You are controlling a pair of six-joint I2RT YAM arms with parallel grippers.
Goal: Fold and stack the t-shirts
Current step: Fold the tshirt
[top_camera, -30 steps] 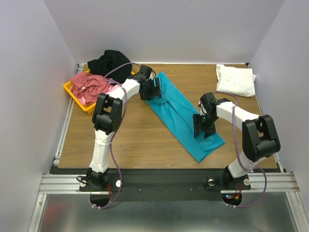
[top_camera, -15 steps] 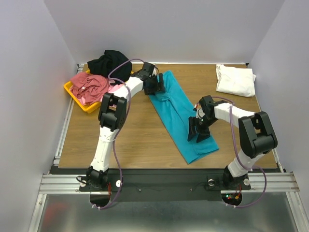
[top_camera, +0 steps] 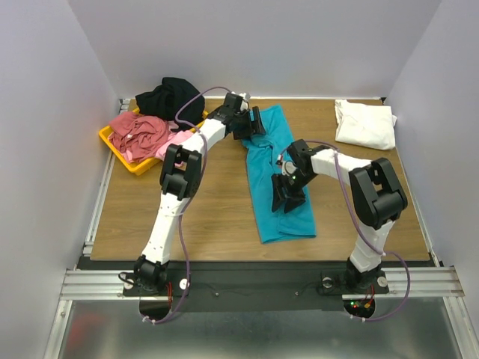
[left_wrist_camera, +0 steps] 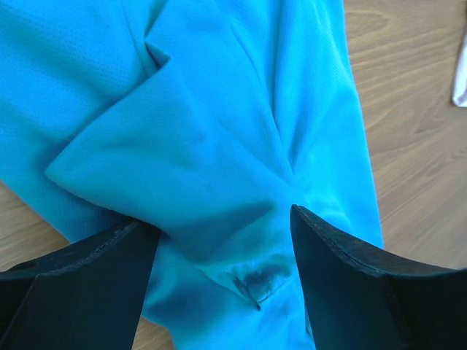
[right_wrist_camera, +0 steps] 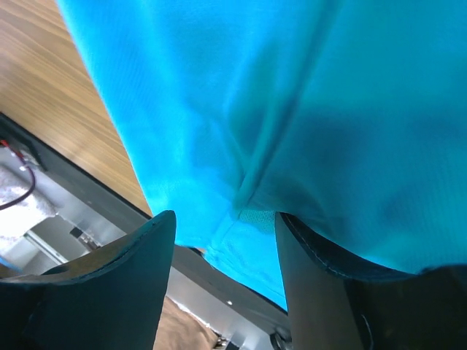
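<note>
1. The teal-blue cloth t-shirt (top_camera: pixel 278 168) lies flat on the brown wooden bench (top_camera: pixel 202 202). It is folded into a long narrow strip that runs from the far middle toward the near edge.
2. The left gripper (top_camera: pixel 253 123) is at the far end of the strip, with the arm stretched out across the bench.
3. In the left wrist view the left gripper (left_wrist_camera: pixel 222 219) has its jaws wide apart. The black fingers (left_wrist_camera: pixel 80 284) stand on either side of a creased fold of teal cloth (left_wrist_camera: pixel 219 131). No pinch shows.
4. The right gripper (top_camera: pixel 284 196) is on the near half of the strip, near the middle of its width.
5. In the right wrist view the right gripper (right_wrist_camera: pixel 225 216) also has its jaws apart. A crease and the hem of the teal cloth (right_wrist_camera: pixel 241 109) show in the gap. I can't tell whether the tips press on the fabric.
6. The white cloth t-shirt (top_camera: pixel 365 123) is folded in the far right corner, well apart from the teal one.
7. The shallow yellow plastic tray (top_camera: pixel 123 161) sits at the far left of the bench.
8. The dusty red cloth t-shirt (top_camera: pixel 137 131) is crumpled inside the tray.
9. The pink cloth t-shirt (top_camera: pixel 177 138) is bunched at the tray's right side, next to the red one.
10. The black cloth t-shirt (top_camera: pixel 168 96) is heaped at the tray's far end, against the back wall.
</note>
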